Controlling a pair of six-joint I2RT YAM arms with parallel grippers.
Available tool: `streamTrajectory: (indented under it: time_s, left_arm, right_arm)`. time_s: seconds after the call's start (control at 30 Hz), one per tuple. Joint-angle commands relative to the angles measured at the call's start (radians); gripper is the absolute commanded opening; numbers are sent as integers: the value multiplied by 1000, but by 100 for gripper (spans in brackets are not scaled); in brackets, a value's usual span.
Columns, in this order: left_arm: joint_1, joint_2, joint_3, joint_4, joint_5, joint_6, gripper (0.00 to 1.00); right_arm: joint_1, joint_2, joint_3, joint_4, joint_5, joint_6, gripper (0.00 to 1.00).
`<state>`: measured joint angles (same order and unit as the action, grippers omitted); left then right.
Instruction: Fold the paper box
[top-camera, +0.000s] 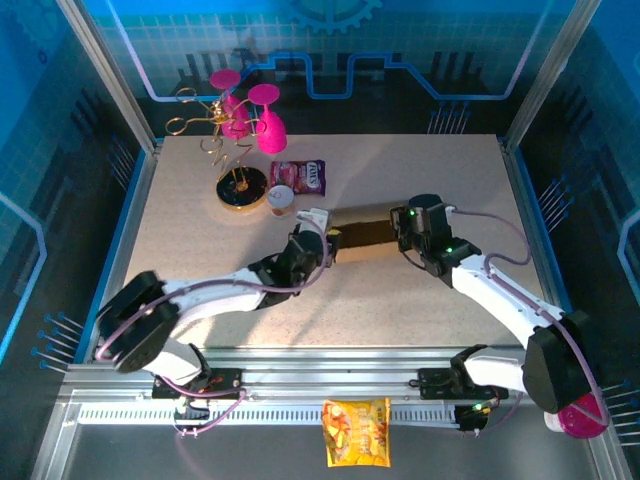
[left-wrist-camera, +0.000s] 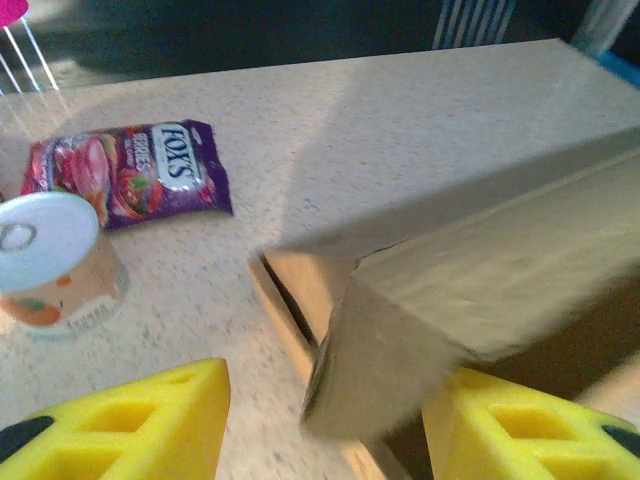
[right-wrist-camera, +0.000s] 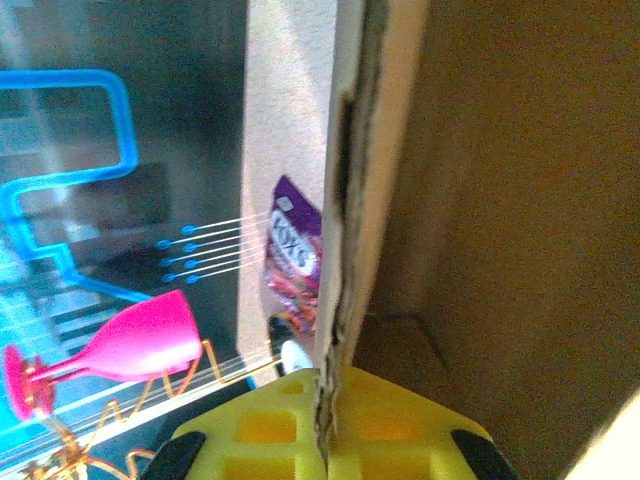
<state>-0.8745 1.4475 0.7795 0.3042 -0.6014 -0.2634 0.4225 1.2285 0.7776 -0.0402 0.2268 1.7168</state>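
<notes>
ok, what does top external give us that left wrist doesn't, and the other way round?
Top external: the right arm at the right end of the paper box, pink glasses on a gold wire stand, an orange snack bag. Left wrist: left fingers apart beside an end flap, FOX'S readable on the purple packet. Both: box, packet, white-lidded cup.

From above, the left gripper (top-camera: 322, 240) and right gripper (top-camera: 403, 238) covered both ends of the box (top-camera: 365, 238), so its flaps there could not be seen. In the left wrist view the box was blurred and cut by the right edge, the can (left-wrist-camera: 45, 255) was clipped at the left edge, and the left pads (left-wrist-camera: 200, 410) ran off the bottom. In the right wrist view the box hid half the packet (right-wrist-camera: 293, 255) and nearly all the can; the glass (right-wrist-camera: 140, 340) was blurred.
</notes>
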Motion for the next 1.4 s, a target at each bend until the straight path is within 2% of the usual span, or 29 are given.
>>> streamTrajectory:
  time_s: [0.0,0.17,0.27,0.33,0.43,0.63,0.83,1.07,1.2,1.37]
  left_arm:
    - [-48,-189,-31,-239,44,-203,51]
    - [-64,-448,-57,-443,44,-375,50]
    - [24,-488,-20,-548,130,-449,54]
    - [125,-457,21,-595,261,-513,54]
    - [251,-343,70,-567,486,-577,52]
    - [277,-48,211,-539,695,-575,50]
    - [277,129,245,-476,745,-610,50]
    - [277,264,271,-379,778,-629,43]
    - [279,321,309,-375,790,-625,40]
    - [279,359,352,-417,774,-599,35]
  right_arm:
    - [-19,-15,-55,-47,1,-7,0]
    - [-30,-38,-139,-13,-54,-36,0]
    - [-34,-66,-186,-19,-84,-67,0]
    - [-39,-85,-221,-24,-92,-87,0]
    - [-59,-100,-276,-3,-108,-119,0]
    - [-103,-70,-339,19,-166,-183,0]
    - [-111,-47,-344,12,-197,-210,0]
    - [-125,-51,-303,-47,-200,-253,0]
    - [-129,-49,-267,-95,-209,-290,8]
    - [-135,-75,-241,-158,-196,-318,26]
